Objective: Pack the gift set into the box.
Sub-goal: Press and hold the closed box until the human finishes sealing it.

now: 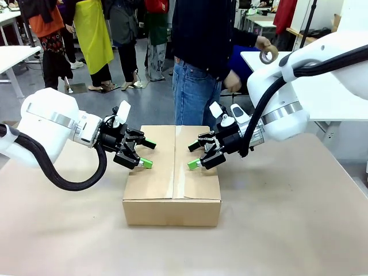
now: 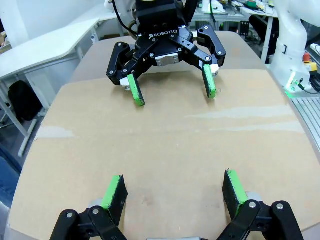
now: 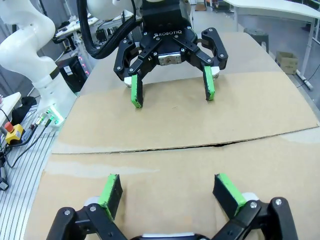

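As the large brown corrugated cardboard box [image 1: 172,184] stands mid-tabletop [image 1: 287,230] with its top flaps folded shut, we judge the gift set packed inside and closing in hand. The left gripper [image 1: 148,154] and right gripper [image 1: 192,156], both spread wide and empty, face each other over the flaps. The next move calls for holding the seam flat for sealing.

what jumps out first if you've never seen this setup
The brown box sits mid-table with its flaps shut. The left tool and the right tool, both open, face each other just over its top from either side. Behind the table, a person holds up what looks like a roll of tape at the far right.
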Robot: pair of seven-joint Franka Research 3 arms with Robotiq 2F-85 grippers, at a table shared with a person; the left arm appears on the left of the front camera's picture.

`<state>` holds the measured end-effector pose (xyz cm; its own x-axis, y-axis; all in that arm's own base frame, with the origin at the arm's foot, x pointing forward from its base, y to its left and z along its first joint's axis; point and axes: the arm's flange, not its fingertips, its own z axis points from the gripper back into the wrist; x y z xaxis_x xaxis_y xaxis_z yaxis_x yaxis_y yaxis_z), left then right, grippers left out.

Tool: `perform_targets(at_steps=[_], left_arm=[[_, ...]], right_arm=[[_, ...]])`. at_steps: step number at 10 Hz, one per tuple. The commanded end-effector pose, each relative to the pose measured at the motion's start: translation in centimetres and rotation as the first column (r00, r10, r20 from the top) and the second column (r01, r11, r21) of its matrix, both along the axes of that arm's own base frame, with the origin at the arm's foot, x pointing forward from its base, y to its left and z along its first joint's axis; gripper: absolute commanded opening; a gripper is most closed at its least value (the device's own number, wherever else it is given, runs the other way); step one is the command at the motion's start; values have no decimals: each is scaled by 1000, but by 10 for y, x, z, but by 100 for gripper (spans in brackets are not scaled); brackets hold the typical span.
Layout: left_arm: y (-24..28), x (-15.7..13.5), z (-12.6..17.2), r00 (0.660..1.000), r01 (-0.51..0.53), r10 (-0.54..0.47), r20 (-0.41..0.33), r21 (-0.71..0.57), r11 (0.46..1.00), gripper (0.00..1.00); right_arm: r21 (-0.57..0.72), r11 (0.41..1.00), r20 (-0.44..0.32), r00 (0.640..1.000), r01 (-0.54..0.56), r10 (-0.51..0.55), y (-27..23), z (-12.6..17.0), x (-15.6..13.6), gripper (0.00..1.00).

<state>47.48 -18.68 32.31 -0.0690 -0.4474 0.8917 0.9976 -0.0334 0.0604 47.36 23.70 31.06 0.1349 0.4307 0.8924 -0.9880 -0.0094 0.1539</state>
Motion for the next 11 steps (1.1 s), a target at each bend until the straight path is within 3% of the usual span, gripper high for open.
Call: perform_targets(at_steps=[1,11], left_arm=[[0,-1,-2,1000,0,0,-5,0,1000,100],[0,-1,-2,1000,0,0,-5,0,1000,100]], right_arm=[[-11,1000,-7,1000,3,-3,-1,-5,-1,100],[-11,1000,-7,1000,3,-3,-1,-5,-1,100]])
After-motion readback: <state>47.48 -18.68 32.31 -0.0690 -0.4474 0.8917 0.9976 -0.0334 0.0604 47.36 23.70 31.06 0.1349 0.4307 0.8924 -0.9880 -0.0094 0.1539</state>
